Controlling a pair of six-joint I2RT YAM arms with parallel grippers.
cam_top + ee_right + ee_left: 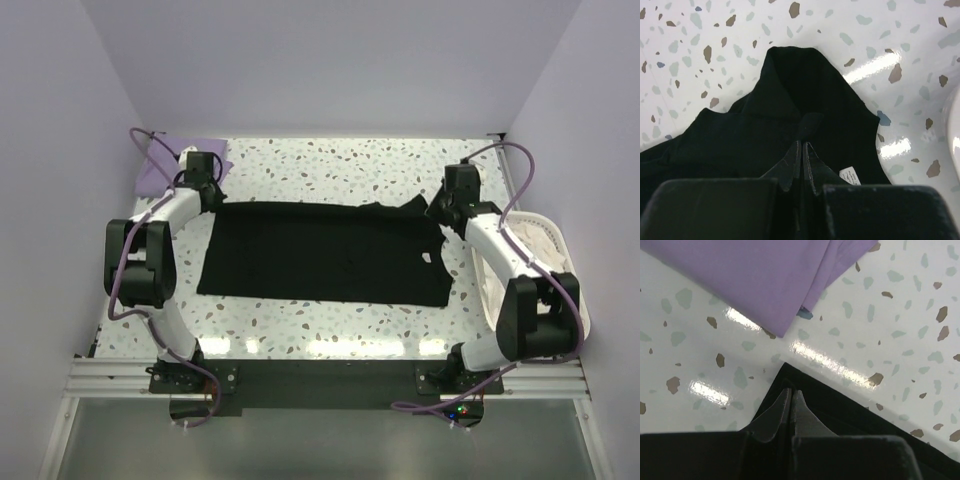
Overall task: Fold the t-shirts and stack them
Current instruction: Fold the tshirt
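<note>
The black t-shirt (320,250) lies spread flat across the middle of the table, its white neck label (427,258) near the right end. My left gripper (213,197) is shut on its far left corner; in the left wrist view the gripper (791,392) pinches the black cloth (850,410). My right gripper (440,212) is shut on the far right edge; in the right wrist view (804,145) a tuft of the shirt (790,90) sticks out past the tips, and the label (850,176) lies just to the right. The pale lavender t-shirt (160,170) lies folded at the back left, also in the left wrist view (765,275).
A white plastic basket (575,290) holding pale garments stands at the right edge of the table, close to the right arm; its rim shows in the right wrist view (955,130). Purple walls close in the table at the back and on both sides.
</note>
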